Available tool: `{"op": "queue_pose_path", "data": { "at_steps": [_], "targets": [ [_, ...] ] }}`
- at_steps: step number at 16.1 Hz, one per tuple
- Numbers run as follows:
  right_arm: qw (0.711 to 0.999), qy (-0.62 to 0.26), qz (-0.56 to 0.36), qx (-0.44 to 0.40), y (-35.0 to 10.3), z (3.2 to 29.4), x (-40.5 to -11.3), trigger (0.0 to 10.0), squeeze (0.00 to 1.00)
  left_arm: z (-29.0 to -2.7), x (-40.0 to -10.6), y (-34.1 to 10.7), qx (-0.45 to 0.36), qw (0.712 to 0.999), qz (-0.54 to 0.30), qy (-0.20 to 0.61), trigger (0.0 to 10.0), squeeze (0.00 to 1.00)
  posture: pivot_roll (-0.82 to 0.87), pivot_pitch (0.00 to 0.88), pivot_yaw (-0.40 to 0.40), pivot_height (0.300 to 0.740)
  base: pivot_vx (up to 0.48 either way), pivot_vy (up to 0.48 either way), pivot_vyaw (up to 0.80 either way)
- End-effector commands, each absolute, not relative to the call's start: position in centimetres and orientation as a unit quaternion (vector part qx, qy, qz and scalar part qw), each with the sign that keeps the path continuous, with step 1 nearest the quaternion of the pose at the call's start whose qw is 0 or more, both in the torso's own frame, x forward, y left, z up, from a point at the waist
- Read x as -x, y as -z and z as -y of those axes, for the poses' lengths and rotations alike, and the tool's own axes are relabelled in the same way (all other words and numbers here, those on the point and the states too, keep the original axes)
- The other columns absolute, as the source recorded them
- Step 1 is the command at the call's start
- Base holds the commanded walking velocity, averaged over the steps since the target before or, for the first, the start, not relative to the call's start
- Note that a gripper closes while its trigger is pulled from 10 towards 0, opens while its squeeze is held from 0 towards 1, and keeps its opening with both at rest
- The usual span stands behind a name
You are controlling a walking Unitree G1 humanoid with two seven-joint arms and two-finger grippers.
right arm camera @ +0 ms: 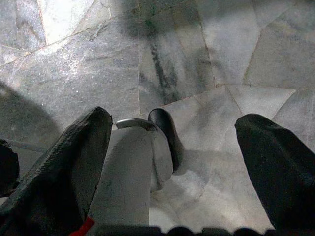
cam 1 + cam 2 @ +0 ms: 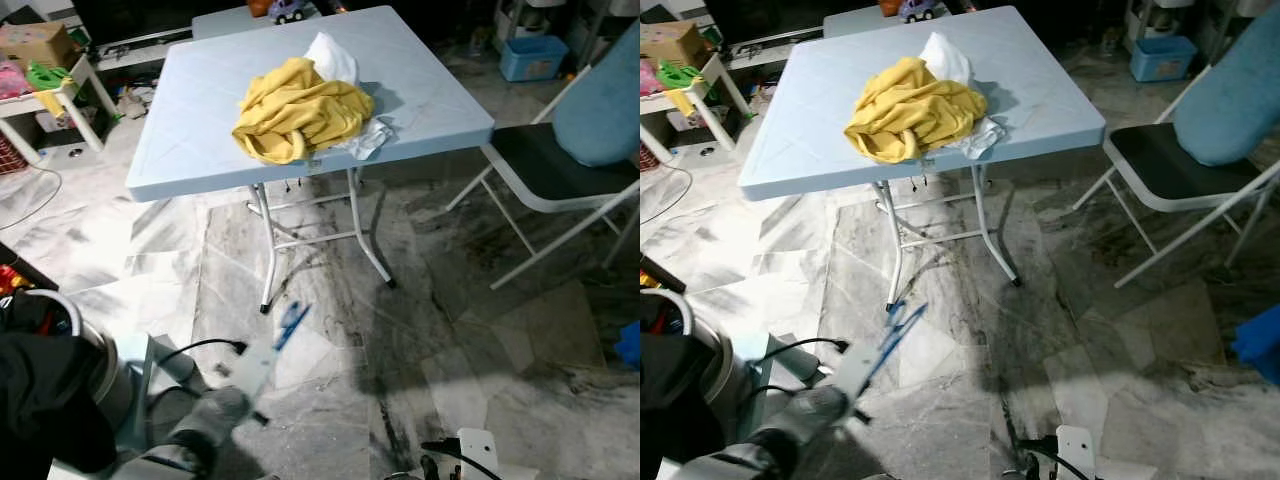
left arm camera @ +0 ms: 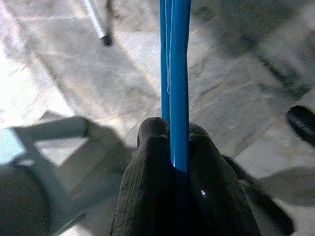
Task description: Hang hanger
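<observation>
Nearest the robot, the left gripper (image 3: 172, 162) has its two black fingers (image 3: 142, 187) pressed together on a thin blue hanger (image 3: 174, 73), which runs straight out from between the pads. From the head camera the same hanger (image 2: 292, 323) shows low over the marble floor (image 2: 420, 330), blurred, pointing ahead toward the table legs (image 2: 268, 255). The right gripper (image 1: 172, 162) hangs with its fingers spread wide and nothing between them, looking down at the floor and at what seems to be the robot's own foot.

Further out stands a pale blue folding table (image 2: 200, 120) with a crumpled yellow garment (image 2: 298, 110) on it and some white cloth (image 2: 333, 58) tucked behind. To the right is a white folding chair (image 2: 545, 180) with a dark seat, and a padded blue backrest (image 2: 605, 95) above it. A blue bin (image 2: 533, 57) and low shelving with toys (image 2: 40, 75) sit at the back.

No rail or hook to hang from can be made out here, so the step in hand looks like carrying. To do it well, the grip should stay firm, since the hanger is slim and held near one end, and it should be lifted clear of the table legs while the robot turns to find the rail.
</observation>
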State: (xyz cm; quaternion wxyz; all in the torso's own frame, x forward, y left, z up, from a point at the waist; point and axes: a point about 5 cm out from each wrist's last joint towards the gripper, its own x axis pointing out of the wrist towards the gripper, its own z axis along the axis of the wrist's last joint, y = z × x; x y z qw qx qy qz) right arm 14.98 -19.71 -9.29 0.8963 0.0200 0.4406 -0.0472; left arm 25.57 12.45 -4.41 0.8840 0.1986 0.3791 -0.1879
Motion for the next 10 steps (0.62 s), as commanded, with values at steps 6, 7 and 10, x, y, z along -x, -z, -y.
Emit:
{"op": "queue_pose_path", "data": {
  "at_steps": [6,7,10],
  "targets": [
    [0.884,0.066,-0.462,-0.021,9.9,20.2,-13.1,10.0,0.0,-12.9,-22.0,6.8,-0.22,0.862,-0.41,0.202,10.0,0.0,-0.3,0.104,0.151,0.74,0.0,0.0,-0.8],
    [0.883,0.068,-0.463,-0.022,10.0,20.3,-12.9,10.0,0.0,-13.5,-21.7,6.9,-0.222,0.86,-0.413,0.2,10.0,0.0,-0.3,0.102,0.149,0.74,0.0,0.0,-0.8],
    [0.875,0.074,-0.479,-0.016,10.2,20.7,-12.0,10.0,0.0,-16.4,-21.3,7.0,-0.236,0.854,-0.421,0.192,10.0,0.0,-0.3,0.106,0.152,0.74,0.0,0.0,-0.8]
  ]
}}
